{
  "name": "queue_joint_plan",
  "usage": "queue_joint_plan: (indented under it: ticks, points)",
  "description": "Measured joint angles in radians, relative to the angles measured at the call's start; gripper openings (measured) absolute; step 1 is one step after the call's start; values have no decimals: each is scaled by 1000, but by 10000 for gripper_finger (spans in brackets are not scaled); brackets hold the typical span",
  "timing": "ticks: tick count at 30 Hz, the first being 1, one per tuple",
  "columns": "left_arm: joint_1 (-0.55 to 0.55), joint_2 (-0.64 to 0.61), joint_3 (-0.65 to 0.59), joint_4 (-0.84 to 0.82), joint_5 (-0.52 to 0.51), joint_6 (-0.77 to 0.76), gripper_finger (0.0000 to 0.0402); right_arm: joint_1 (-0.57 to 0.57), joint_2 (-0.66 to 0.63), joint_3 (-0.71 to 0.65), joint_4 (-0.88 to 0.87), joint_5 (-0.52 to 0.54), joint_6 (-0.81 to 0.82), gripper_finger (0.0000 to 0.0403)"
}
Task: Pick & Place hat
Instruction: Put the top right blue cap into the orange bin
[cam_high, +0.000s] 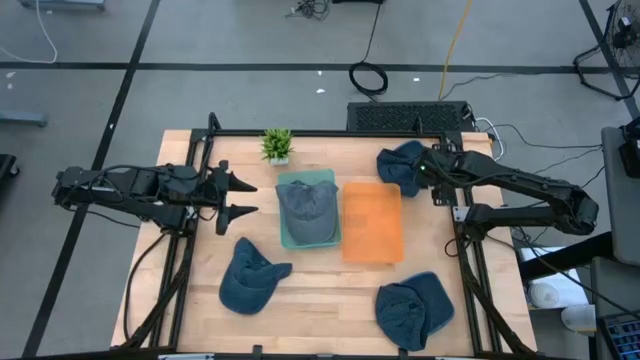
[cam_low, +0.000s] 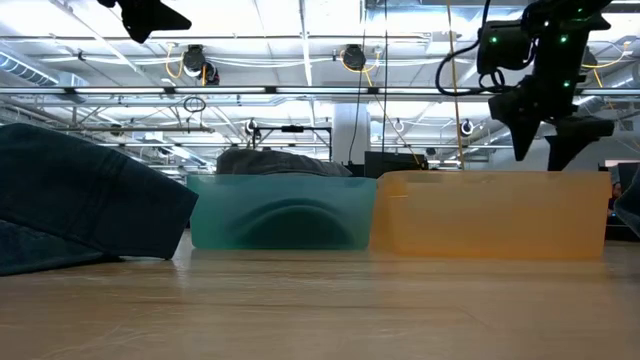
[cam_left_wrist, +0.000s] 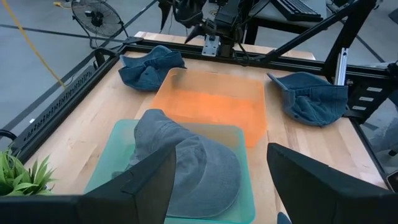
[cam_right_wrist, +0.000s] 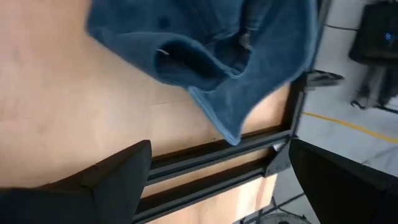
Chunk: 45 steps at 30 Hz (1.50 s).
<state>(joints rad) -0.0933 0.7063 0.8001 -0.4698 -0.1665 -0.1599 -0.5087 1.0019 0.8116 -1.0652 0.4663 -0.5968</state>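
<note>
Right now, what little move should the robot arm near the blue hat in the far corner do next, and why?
Probably lower the right tool straight onto the crumpled blue denim hat at the table's far right corner. Its fingers are open and hover just above that hat, holding nothing, and the orange translucent plastic bin beside it is empty. The left tool waits, open.

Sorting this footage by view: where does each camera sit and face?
High: overhead, straight down on table; both arms.
Low: tabletop level, facing green bin and orange bin; arms above.
Left wrist: past open left pincer at gray hat.
Right wrist: past open right pincer at blue hat.
Shared: both bins, except in right wrist.
</note>
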Motion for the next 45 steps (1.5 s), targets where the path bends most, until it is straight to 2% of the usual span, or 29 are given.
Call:
queue_joint_plan:
  ticks: [13, 18, 23, 30, 33, 36, 40, 45]
  points:
    - [0, 0, 0, 0, 0, -20, 258, 0, 0, -17, 59, -22, 62, 368]
    - [0, 0, 0, -1, 0, -10, 257, 0, 1, -91, 146, -16, -19, 368]
    - [0, 0, 0, -1, 0, -9, 258, -3, 1, -187, 284, 73, -83, 368]
    - [0, 0, 0, -1, 1, -8, 258, -61, 0, -269, 417, 79, -140, 368]
    - [0, 0, 0, -5, 1, -8, 257, -94, 0, -289, 486, 34, -179, 368]
    - [0, 0, 0, -6, 1, 6, 257, -130, 0, -291, 501, -23, -183, 368]
    - [0, 0, 0, -6, 1, 20, 257, -174, 0, -291, 520, -30, -211, 368]
    - [0, 0, 0, -6, 1, 8, 258, -219, 1, -291, 525, -126, -231, 368]
